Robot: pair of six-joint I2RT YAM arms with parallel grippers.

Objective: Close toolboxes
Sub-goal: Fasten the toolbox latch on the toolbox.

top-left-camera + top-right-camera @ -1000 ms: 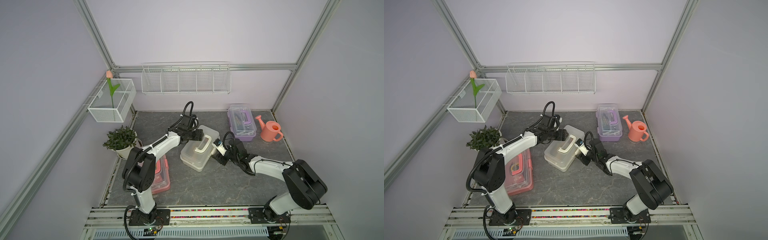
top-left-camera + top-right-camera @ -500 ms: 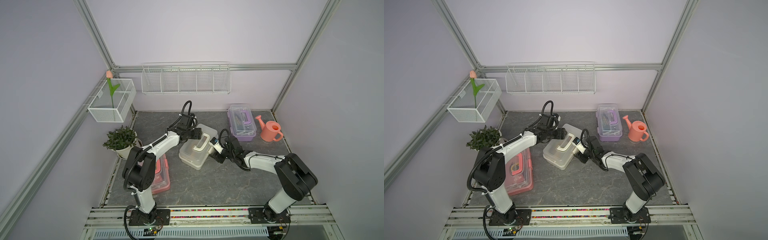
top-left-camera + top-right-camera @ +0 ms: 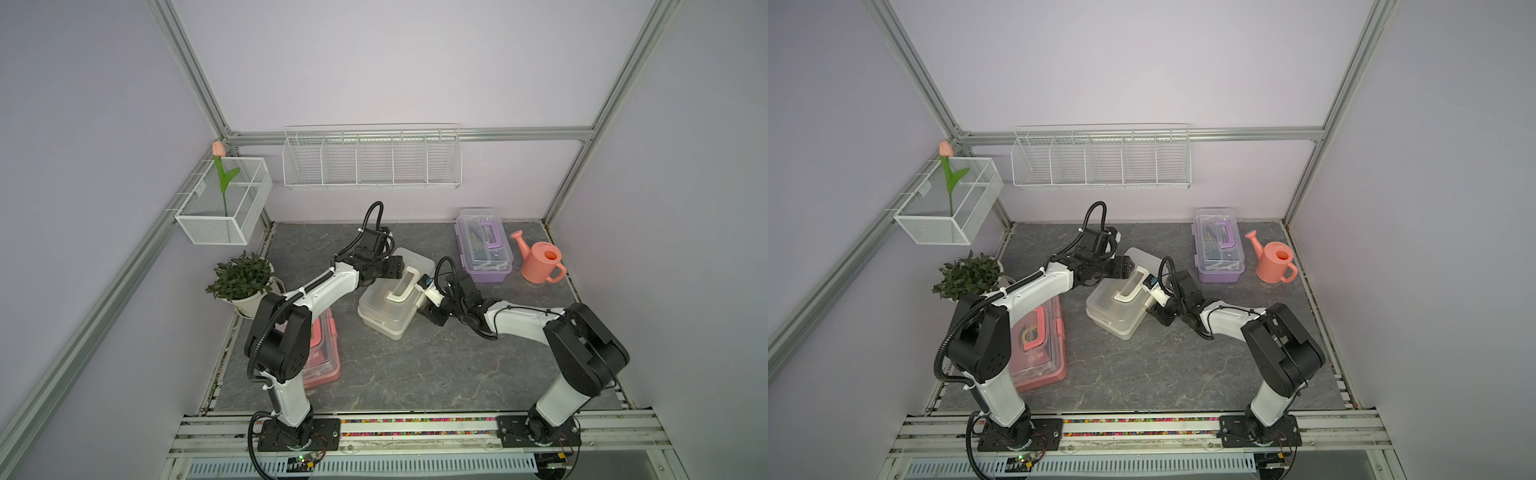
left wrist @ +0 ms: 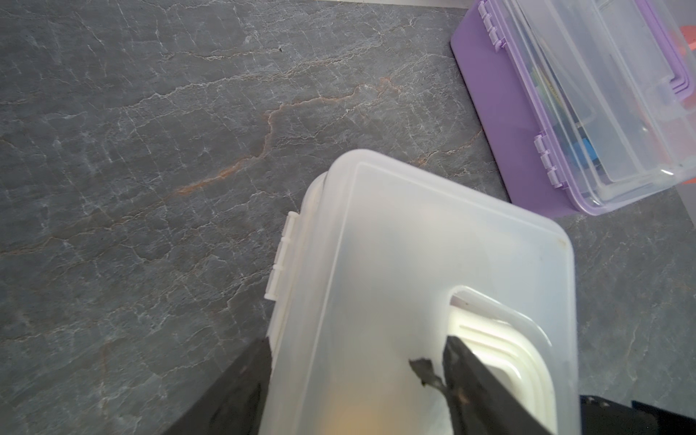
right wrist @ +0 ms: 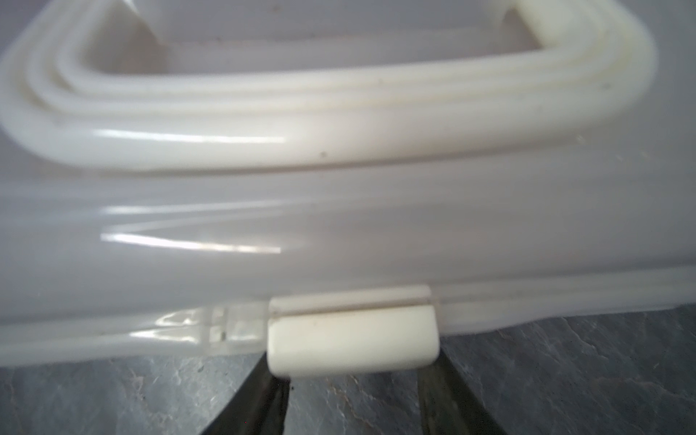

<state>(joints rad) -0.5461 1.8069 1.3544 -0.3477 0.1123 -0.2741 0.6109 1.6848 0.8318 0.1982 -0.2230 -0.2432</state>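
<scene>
Three small toolboxes, all with clear lids down.
The white toolbox (image 3: pixel 395 299) lies skewed in the middle, its handle (image 3: pixel 401 286) folded flat on the frosted lid and its front latch (image 5: pixel 352 335) at the lid's edge — whether it is snapped home cannot be told. The purple toolbox (image 3: pixel 486 253) sits square at the back right, handle flat. The pink toolbox (image 3: pixel 1042 353) lies front left — partly hidden.
</scene>
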